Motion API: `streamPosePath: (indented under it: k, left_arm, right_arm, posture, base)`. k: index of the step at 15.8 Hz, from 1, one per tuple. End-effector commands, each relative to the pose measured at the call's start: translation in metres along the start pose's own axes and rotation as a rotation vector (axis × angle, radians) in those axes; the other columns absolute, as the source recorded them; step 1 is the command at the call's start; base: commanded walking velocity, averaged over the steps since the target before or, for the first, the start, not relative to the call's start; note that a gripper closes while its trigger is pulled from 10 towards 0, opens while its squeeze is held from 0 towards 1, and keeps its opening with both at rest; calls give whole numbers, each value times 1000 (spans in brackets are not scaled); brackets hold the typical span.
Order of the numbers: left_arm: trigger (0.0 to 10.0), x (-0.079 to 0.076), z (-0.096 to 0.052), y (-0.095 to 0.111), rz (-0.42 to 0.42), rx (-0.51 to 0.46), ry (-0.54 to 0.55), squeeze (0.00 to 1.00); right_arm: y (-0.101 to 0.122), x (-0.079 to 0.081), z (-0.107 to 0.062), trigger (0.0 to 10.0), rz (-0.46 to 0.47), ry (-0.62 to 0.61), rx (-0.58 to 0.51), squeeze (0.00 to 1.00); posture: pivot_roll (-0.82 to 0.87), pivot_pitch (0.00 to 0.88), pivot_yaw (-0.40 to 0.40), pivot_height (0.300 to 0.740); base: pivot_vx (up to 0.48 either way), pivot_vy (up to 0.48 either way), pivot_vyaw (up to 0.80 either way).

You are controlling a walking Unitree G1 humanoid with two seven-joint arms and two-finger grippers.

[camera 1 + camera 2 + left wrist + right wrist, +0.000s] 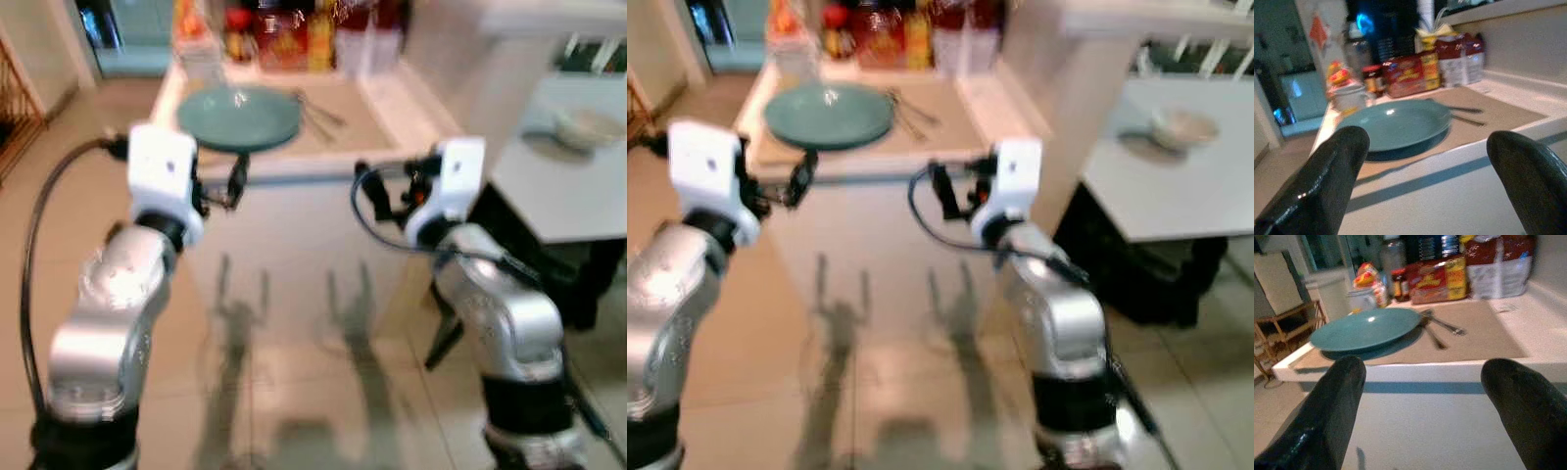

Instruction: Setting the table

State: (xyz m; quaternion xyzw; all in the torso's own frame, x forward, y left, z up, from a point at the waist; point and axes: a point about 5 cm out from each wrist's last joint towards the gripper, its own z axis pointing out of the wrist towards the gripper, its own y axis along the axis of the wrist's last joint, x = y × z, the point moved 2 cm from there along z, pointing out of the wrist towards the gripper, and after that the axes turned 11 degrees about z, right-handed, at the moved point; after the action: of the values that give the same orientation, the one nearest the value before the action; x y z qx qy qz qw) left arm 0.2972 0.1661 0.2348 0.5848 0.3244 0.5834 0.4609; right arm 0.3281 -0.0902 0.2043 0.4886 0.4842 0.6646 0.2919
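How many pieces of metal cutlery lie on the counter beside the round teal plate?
2, apparently: thin metal utensils crossing each other on the tan placemat, just right of the round teal plate. Blur may hide another.

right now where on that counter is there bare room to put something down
The tan placemat is bare between the cutlery and the counter's right rim. The white counter strip by the wall is bare too. The teal plate fills the left; jars and packets crowd the back.
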Motion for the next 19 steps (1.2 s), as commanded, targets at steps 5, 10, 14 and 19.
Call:
streamPosePath:
  k: [5, 10, 14, 19]
  left_arm:
    - [10000, 3, -2, 0, 4, 4, 20, 0]
    - [10000, 2, -2, -1, 4, 11, 13, 0]
    - [10000, -4, -2, -2, 10, 1, -20, 0]
    - [10000, -27, -6, 6, -10, -58, -186, 0]
  right_arm:
    - [13, 11, 6, 10000, -121, 63, -31, 0]
    - [12, 7, 8, 10000, -53, 33, -36, 0]
    - [13, -6, 9, 10000, -42, -59, -18, 0]
    - [10, -42, 23, 10000, 105, -250, 94, 0]
  posture:
    - [80, 0, -49, 740]
    - [77, 0, -50, 740]
    - [75, 0, -51, 740]
    - [68, 0, -46, 740]
  base:
    - [475, 0, 261]
    - [480, 0, 320]
    - [305, 0, 0]
    - [0, 0, 0]
